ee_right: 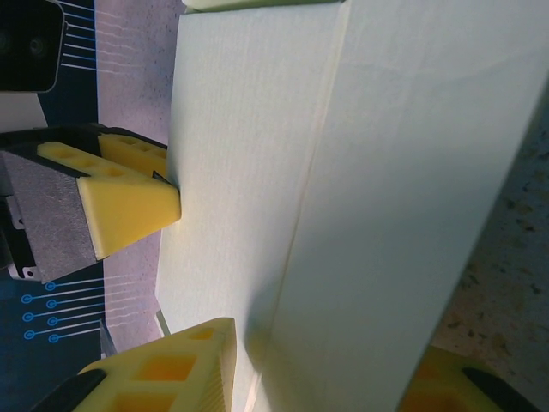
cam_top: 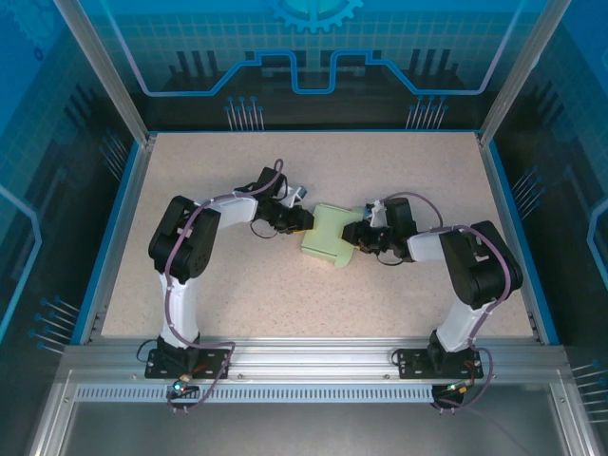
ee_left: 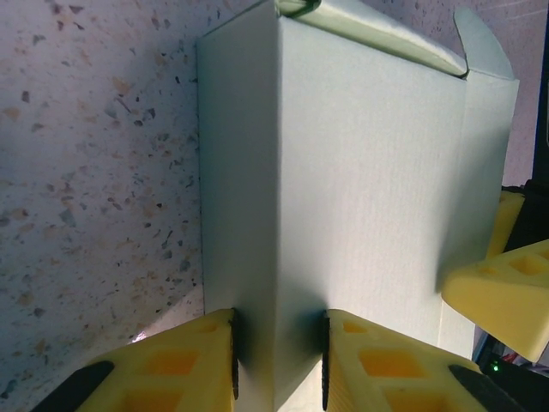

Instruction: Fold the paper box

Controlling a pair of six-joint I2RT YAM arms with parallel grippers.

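Left gripper (ee_left: 279,369) pinches a folded edge of the paper box (ee_left: 360,172), and right gripper (ee_right: 317,378) sits part open around its opposite side. Between them, mid-table (cam_top: 237,294), the box looks braced so the end flap (ee_left: 377,39) can tuck home.

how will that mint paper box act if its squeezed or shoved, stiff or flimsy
Probably flimsy: the paper box is thin creased card and looks hollow, so the left gripper pinching its edge could dent it. Likely very light, so a push should slide it across the speckled table rather than tip it. Its loose end flap would likely flop.
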